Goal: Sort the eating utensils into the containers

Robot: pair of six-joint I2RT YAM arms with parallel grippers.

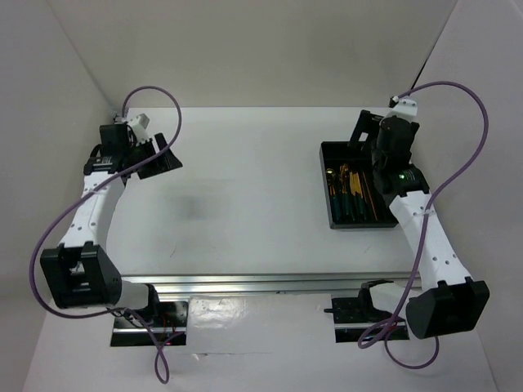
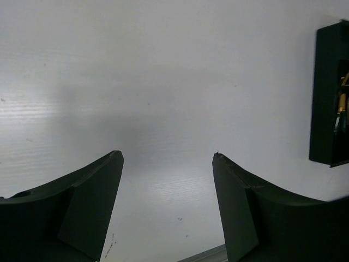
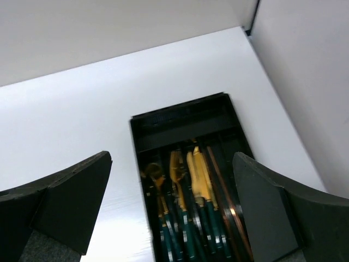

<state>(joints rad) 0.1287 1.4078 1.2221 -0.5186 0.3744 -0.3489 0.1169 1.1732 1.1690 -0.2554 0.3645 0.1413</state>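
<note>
When the overhead view is set against the two wrist views, each supplies detail that the others lack. The overhead view alone shows both arms at once. The left arm reaches to the far left of the table, and the right arm stands over the right side. The tray's contents are small in that view.

The right wrist view looks at a slant into the black tray. It shows long narrow lanes, with a cross compartment at the far end that holds nothing. The left wrist view shows bare table, with only one end of the tray at its right edge.

The right gripper has its jaws spread wide and holds nothing. The tray lies below it, framed between the two fingers and not touching them. The left gripper also has its jaws spread apart, with only bare table between them. It is well apart from the tray.

Count: one tray, on the right side of the table toward the far half. All utensils in view lie inside it, lengthwise in the lanes.

- The spoons and forks lie in the left and middle lanes, gold heads toward the far end and teal handles toward the near end. Several are present, but blur prevents an exact count.
- The chopsticks lie in the right lane. Their number cannot be told.
</note>
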